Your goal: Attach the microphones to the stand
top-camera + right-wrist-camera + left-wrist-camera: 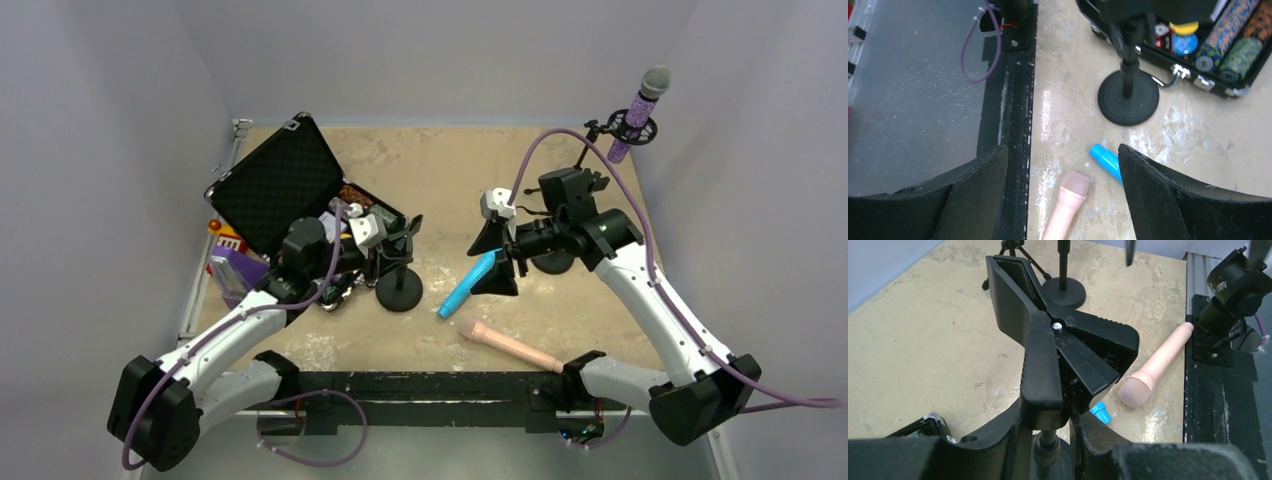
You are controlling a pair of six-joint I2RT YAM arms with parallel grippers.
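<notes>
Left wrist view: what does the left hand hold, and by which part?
The left hand is closed on the black clamp, at its lower end just above the stand pole. The right hand is open and holds nothing.

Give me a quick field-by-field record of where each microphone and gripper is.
left gripper: closed on stand clip
right gripper: open, empty
purple microphone: mounted, far right
blue microphone: lying loose, right beside right gripper
pink microphone: lying loose, toward near edge
</notes>
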